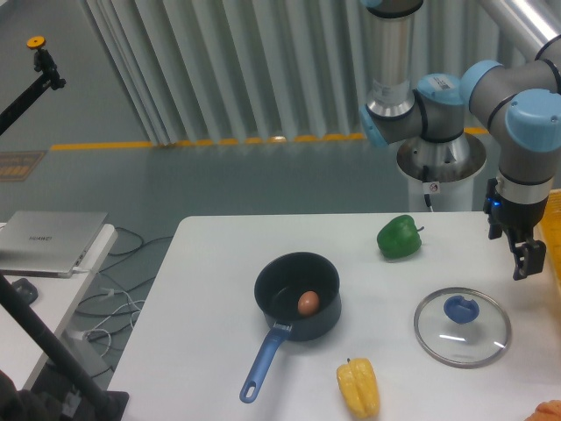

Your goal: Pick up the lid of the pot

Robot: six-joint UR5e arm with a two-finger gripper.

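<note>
The tool (511,252) hangs above the right-hand part of the worktop (210,307), pointing down, its two fingers parted and nothing between them. The lid (438,345), clear with a pale rim and a blue knob (460,309), lies flat on the worktop, knob up, toward the near side from the tool and a little to its left in the view. At the right edge of the view is part of a yellow object (551,230). Near the far edge sits a green pepper (400,238). Farther left stands a black pot (313,328) with a brown egg (308,303) inside; its blue handle (263,367) points toward the near left corner. A yellow pepper (358,388) lies toward the near edge, and an orange item (546,412), partly cut off, is at the lower right. Beyond the left edge, a closed laptop (51,241) rests on a side table (17,346).
</note>
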